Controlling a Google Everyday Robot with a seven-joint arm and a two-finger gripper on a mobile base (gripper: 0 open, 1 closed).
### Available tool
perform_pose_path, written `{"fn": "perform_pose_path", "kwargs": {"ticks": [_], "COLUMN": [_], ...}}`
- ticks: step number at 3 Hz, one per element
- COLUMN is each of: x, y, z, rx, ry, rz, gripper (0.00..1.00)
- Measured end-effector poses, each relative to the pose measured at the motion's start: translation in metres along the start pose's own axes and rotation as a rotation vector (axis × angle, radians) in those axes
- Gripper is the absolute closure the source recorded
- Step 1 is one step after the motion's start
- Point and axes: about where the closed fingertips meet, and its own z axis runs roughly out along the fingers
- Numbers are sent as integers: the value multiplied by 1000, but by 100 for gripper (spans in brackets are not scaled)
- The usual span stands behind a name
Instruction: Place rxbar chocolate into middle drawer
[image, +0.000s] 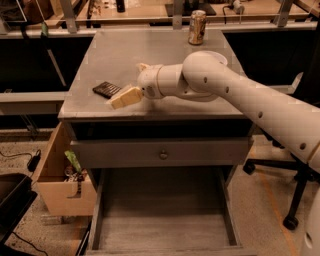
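Observation:
The rxbar chocolate (106, 89), a small flat dark bar, lies on the grey table top (150, 55) near its front left edge. My gripper (124, 98), with pale tan fingers, is low over the table, right beside the bar's near right end. The white arm reaches in from the right. The middle drawer (162, 217) is pulled out below the table, a wide shallow grey tray with nothing in it.
A drink can (197, 27) stands at the table's back right. A closed drawer front with a round knob (163, 154) sits above the open drawer. A tan box (62, 182) with items stands at the left. An office chair base (292, 200) is at the right.

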Motion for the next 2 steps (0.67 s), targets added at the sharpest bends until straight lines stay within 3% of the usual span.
{"fn": "perform_pose_path", "kwargs": {"ticks": [2], "x": [0], "y": [8], "z": [9], "rx": [49], "ry": [75], "rz": [-23], "gripper": [0]}}
